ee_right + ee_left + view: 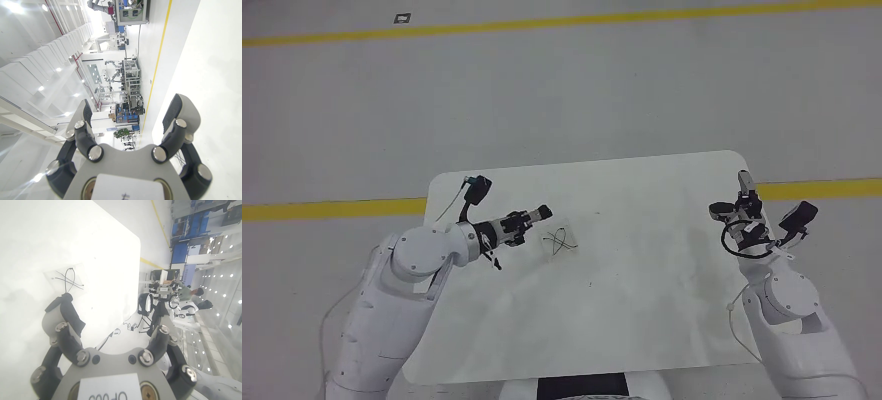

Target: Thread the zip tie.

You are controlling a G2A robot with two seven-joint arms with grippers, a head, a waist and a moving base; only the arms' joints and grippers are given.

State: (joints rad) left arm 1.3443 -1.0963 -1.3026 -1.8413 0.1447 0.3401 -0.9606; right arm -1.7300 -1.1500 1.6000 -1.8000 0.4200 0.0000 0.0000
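Top view has the zip ties [560, 241] lying flat on the table [662, 300], left of its middle, as a small tangle of thin black strands. In the left wrist view the zip ties [69, 281] sort into one strand bent into a narrow loop, its closed end pointing away from the left gripper [113, 306], and straighter strands crossing that loop at a slant, so the bundle has no single long axis. A small head shows at the end of one crossing strand. The left gripper [540, 214] sits well above the table and the tangle, aimed at it, its fingers [70, 311] spread wide with nothing between them; one fingertip looks close to the loop's open end in the wrist view, though it does not touch. The right gripper [730, 196] is at the table's right edge, well apart from the ties, and in its own wrist view the right gripper [130, 111] is also spread wide and empty, facing away across the floor. A white label [111, 387] with dark print sits on the left gripper's base, its print cut off at the picture's edge.
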